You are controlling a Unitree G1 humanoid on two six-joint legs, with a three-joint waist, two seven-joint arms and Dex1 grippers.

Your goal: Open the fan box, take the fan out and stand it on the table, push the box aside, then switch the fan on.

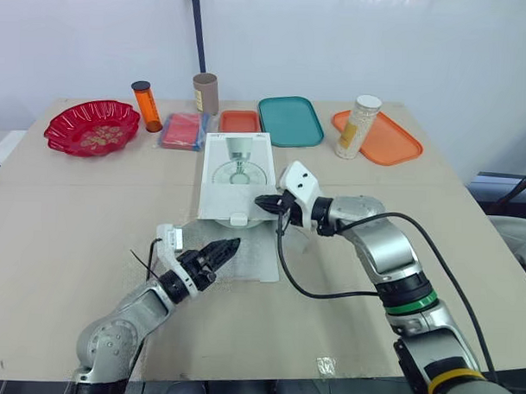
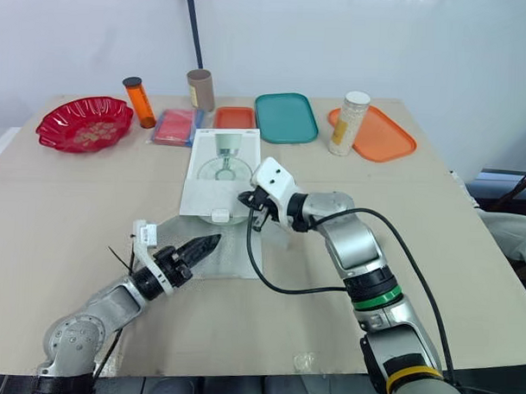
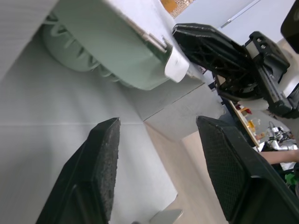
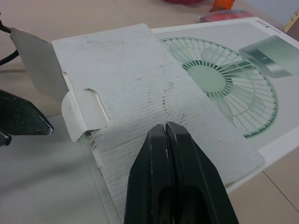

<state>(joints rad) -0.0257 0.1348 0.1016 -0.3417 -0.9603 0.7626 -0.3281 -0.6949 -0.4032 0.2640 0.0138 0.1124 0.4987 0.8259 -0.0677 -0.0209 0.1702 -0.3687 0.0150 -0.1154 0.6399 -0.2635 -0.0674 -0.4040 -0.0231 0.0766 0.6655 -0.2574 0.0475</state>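
Observation:
The white fan box lies flat mid-table, its printed fan picture facing up. Its near end is open and a flap lies out on the table. The pale green fan shows inside that opening. My right gripper is shut with nothing between its fingers, and it rests at the box's near right corner, over the top panel. My left gripper is open, low over the spread flap just in front of the opening. Its fingers point up at the fan and at the right gripper.
Along the far edge stand a red bowl, an orange bottle, a cardboard tube, a pink packet, a small orange tray, a teal tray and an orange tray with a white canister just in front of it. A black cable loops from my right wrist.

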